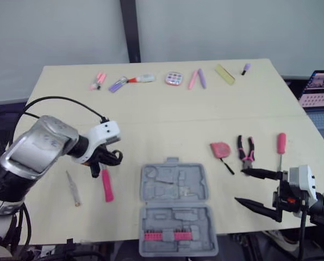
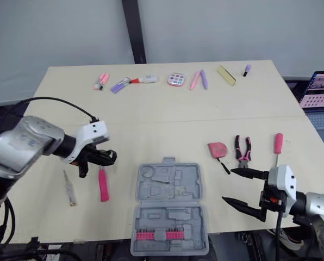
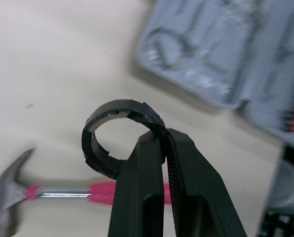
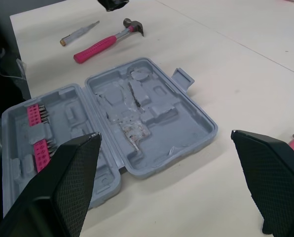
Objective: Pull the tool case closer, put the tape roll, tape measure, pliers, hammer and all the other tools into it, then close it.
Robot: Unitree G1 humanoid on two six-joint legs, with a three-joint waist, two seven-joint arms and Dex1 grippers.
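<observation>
While the left jaws clamp the roll [image 3: 118,106], the open case [image 1: 175,185] lies near, to their right; the right jaws stand wide.

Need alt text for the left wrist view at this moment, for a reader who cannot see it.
The left tool is shut on the rim of a black tape roll, holding it over the pale table. Beyond it lie a pink-handled hammer flat on the table and the open grey tool case.
</observation>
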